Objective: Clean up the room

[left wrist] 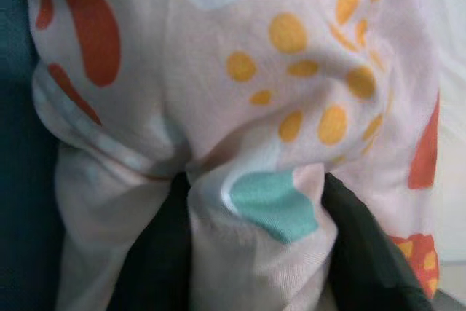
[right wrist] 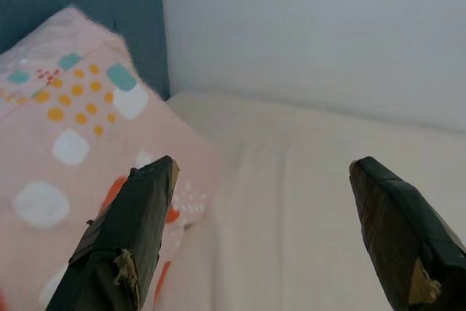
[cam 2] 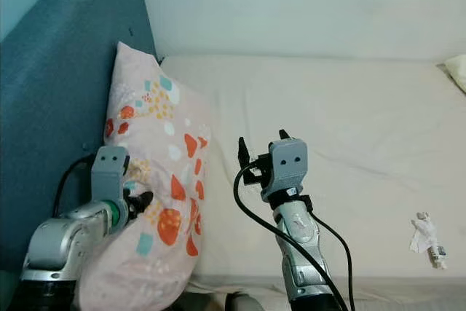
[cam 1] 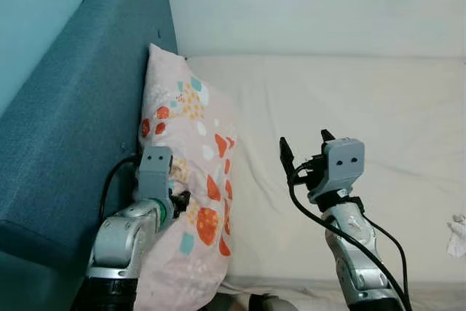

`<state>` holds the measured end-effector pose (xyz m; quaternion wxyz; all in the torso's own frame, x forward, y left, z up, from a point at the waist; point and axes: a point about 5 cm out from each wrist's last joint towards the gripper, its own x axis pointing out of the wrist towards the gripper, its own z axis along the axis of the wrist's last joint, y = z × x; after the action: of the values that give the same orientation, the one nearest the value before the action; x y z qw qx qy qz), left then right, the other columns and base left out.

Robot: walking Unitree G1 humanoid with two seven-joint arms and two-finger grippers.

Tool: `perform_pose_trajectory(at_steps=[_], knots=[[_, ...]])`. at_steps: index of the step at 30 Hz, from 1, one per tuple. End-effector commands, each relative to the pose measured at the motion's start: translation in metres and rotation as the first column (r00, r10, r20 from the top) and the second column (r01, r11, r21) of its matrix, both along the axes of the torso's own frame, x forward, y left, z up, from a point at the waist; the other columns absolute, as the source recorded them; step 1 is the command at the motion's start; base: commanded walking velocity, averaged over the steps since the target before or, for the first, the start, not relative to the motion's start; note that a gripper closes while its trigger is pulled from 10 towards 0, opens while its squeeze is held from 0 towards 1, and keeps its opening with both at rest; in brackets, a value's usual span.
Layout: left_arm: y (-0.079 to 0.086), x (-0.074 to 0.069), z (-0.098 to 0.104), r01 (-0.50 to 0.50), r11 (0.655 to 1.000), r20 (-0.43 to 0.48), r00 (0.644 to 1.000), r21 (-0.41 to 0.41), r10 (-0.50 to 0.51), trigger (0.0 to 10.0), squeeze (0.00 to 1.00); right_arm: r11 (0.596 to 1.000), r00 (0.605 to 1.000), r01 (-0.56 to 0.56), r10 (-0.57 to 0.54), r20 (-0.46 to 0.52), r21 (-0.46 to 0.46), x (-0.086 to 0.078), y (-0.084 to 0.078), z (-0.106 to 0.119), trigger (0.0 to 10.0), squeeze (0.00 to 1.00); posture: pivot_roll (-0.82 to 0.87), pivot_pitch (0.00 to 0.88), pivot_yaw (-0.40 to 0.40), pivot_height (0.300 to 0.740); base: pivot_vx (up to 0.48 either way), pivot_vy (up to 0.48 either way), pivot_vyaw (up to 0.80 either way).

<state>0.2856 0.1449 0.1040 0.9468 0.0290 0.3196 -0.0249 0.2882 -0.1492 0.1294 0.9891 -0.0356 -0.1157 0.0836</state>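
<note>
A pink pillow [cam 1: 191, 180], printed with orange, yellow, teal and white patches, stands on its long edge on a cream mattress [cam 1: 364, 143], leaning against the blue upholstered headboard [cam 1: 73, 121] on the robot's left. The left gripper [cam 1: 177, 205] is pressed into the pillow's lower half, and in the left wrist view its two black fingers [left wrist: 153, 253] pinch a fold of the pillow's fabric between them, a teal patch bunched up in the grip. The right gripper [cam 1: 306, 152] hangs in the air above the mattress, just beside the pillow's right edge and apart from it; its fingers [right wrist: 124, 238] are spread wide with nothing between them, and the right wrist view looks past them to the pillow's upper corner, the mattress and the pale wall [right wrist: 313, 27] behind the bed. On the near right part of the mattress, well apart from both grippers, lies a small crumpled white scrap [cam 2: 424, 232]. At the far right edge of the bed a pale yellowish corner of something [cam 2: 457, 71] shows; what it is cannot be told.
</note>
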Motion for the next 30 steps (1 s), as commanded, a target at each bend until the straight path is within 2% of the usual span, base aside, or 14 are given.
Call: perform_pose_trajectory(at_steps=[1, 2, 4, 10, 11, 12, 14, 19, 22, 24, 25, 26, 29, 30], knots=[[0.002, 0.000, -0.004, 0.001, 0.999, -0.003, 1.000, 0.036, -0.001, 0.0, 0.00, 0.998, 0.996, -0.060, 0.059, -0.069, -0.020, -0.005, -0.004, -0.008, 10.0, 0.00, -0.01, 0.114, 0.054, 0.740, 0.000, 0.000, 0.00], [0.001, 0.000, -0.002, 0.010, 0.999, 0.008, 1.000, 0.038, -0.010, 0.0, 0.00, 0.982, 0.976, -0.178, 0.168, -0.135, -0.065, -0.014, -0.007, -0.012, 10.0, 0.00, -0.01, 0.116, 0.053, 0.740, 0.000, 0.000, 0.00], [0.001, 0.000, -0.001, 0.014, 0.999, 0.013, 1.000, 0.037, -0.014, 0.0, 0.00, 0.970, 0.964, -0.228, 0.213, -0.157, -0.083, -0.019, -0.009, -0.012, 10.0, 0.00, -0.01, 0.116, 0.053, 0.740, 0.000, 0.000, 0.00], [-0.001, 0.002, 0.002, 0.026, 0.999, 0.047, 0.999, 0.037, -0.028, 0.0, 0.00, 0.908, 0.893, -0.391, 0.334, -0.302, -0.152, -0.050, -0.039, -0.008, 10.0, 0.00, -0.03, 0.122, 0.049, 0.740, 0.000, 0.000, 0.00], [-0.002, 0.003, 0.004, 0.036, 0.999, 0.058, 0.998, 0.033, -0.038, 0.0, 0.00, 0.875, 0.856, -0.453, 0.372, -0.359, -0.172, -0.063, -0.046, -0.008, 10.0, 0.00, -0.04, 0.125, 0.049, 0.740, 0.000, 0.000, 0.00], [-0.002, 0.003, 0.004, 0.036, 0.999, 0.058, 0.998, 0.033, -0.038, 0.0, 0.00, 0.875, 0.856, -0.453, 0.372, -0.359, -0.172, -0.063, -0.046, -0.008, 10.0, 0.00, -0.04, 0.125, 0.049, 0.740, 0.000, 0.000, 0.00], [-0.006, 0.005, 0.009, 0.063, 0.998, 0.082, 0.994, 0.031, -0.065, 0.0, 0.00, 0.803, 0.781, -0.554, 0.409, -0.472, -0.220, -0.087, -0.056, -0.007, 10.0, 0.00, -0.05, 0.128, 0.055, 0.740, 0.000, 0.000, 0.00], [-0.008, 0.005, 0.014, 0.085, 0.996, 0.100, 0.991, 0.031, -0.087, 0.0, 0.00, 0.786, 0.765, -0.573, 0.413, -0.494, -0.233, -0.091, -0.059, -0.003, 10.0, 0.00, -0.05, 0.127, 0.065, 0.740, 0.000, 0.000, 0.00], [-0.011, 0.008, 0.031, 0.143, 0.987, 0.173, 0.973, 0.077, -0.155, 0.0, 0.00, 0.817, 0.815, -0.523, 0.397, -0.422, -0.243, -0.077, -0.057, 0.007, 10.0, 0.00, -0.05, 0.122, 0.067, 0.740, 0.000, 0.000, 0.00], [-0.012, 0.008, 0.034, 0.154, 0.984, 0.187, 0.968, 0.088, -0.169, 0.0, 0.00, 0.821, 0.817, -0.520, 0.396, -0.419, -0.237, -0.076, -0.056, 0.009, 10.0, 0.00, -0.05, 0.121, 0.067, 0.740, 0.000, 0.000, 0.00], [-0.014, 0.010, 0.048, 0.191, 0.971, 0.266, 0.938, 0.143, -0.224, 10.0, 0.00, 0.823, 0.821, -0.517, 0.401, -0.406, -0.234, -0.072, -0.053, 0.010, 10.0, 0.00, -0.04, 0.117, 0.065, 0.740, 0.000, 0.000, 0.00], [-0.014, 0.010, 0.048, 0.191, 0.971, 0.266, 0.938, 0.143, -0.224, 10.0, 0.00, 0.823, 0.821, -0.517, 0.401, -0.406, -0.234, -0.072, -0.053, 0.010, 10.0, 0.00, -0.04, 0.117, 0.065, 0.740, 0.000, 0.000, 0.00], [-0.022, 0.010, 0.081, 0.276, 0.940, 0.418, 0.844, 0.201, -0.338, 10.0, 0.00, 0.824, 0.827, -0.516, 0.407, -0.388, -0.234, -0.067, -0.048, 0.014, 10.0, 0.00, -0.04, 0.113, 0.061, 0.740, 0.000, 0.000, 0.00], [-0.023, 0.010, 0.085, 0.288, 0.937, 0.433, 0.832, 0.197, -0.347, 10.0, 0.00, 0.824, 0.827, -0.516, 0.407, -0.388, -0.235, -0.066, -0.048, 0.014, 10.0, 0.00, -0.04, 0.113, 0.061, 0.740, 0.000, 0.000, 0.00]])
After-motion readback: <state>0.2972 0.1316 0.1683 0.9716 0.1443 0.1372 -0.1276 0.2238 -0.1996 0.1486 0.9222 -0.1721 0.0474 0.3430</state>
